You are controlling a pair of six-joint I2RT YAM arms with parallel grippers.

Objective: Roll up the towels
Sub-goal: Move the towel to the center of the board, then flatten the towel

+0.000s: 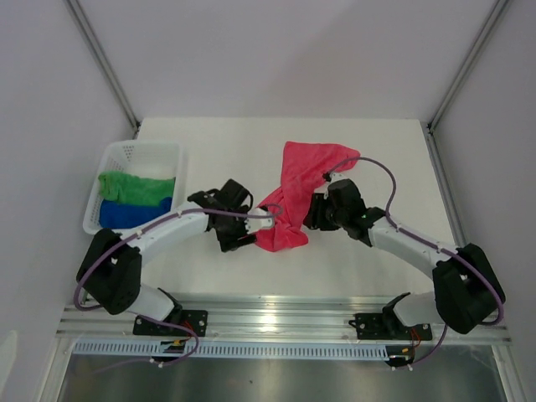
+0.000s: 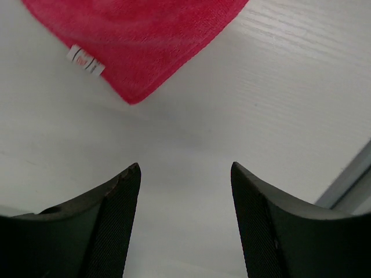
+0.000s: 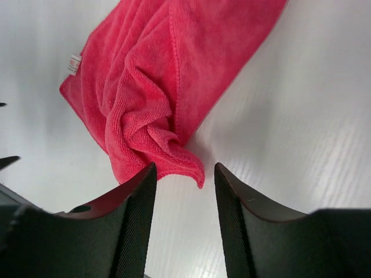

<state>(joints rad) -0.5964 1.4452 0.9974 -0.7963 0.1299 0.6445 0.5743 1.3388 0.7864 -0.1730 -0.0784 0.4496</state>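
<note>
Pink-red towel [image 1: 293,188]: it is spread in a long, crumpled band on the table [image 1: 209,142], from the far middle down toward the near left, and is bunched at its near end.
Left gripper [image 2: 185,168]: it is seen released, the jaws held well apart with only bare table between them; nothing is grasped.
Towel relative to the left fingers [image 2: 116,226]: one corner of the pink-red towel, marked by a small white label [image 2: 85,61], is seen beyond the fingertips, on the far side and apart from them.
Right gripper [image 3: 185,168]: it is seen released, the jaws parted and nothing clamped.
Towel relative to the right fingers [image 3: 130,226]: the twisted near corner of the pink-red towel is found just ahead of the fingertips, its tip at the mouth of the gap. Whether the left-hand fingertip is touched by the cloth cannot be told.
Grippers together: in the top view they are set on either side of the towel's near end, the left gripper at its left edge and the right gripper at its right edge.
Green towel [image 1: 134,186]: it is laid in the white mesh basket [image 1: 138,151] at the left of the table.
Blue towel [image 1: 126,213]: it is laid in the same basket, on the near side of the green towel and touching it.
</note>
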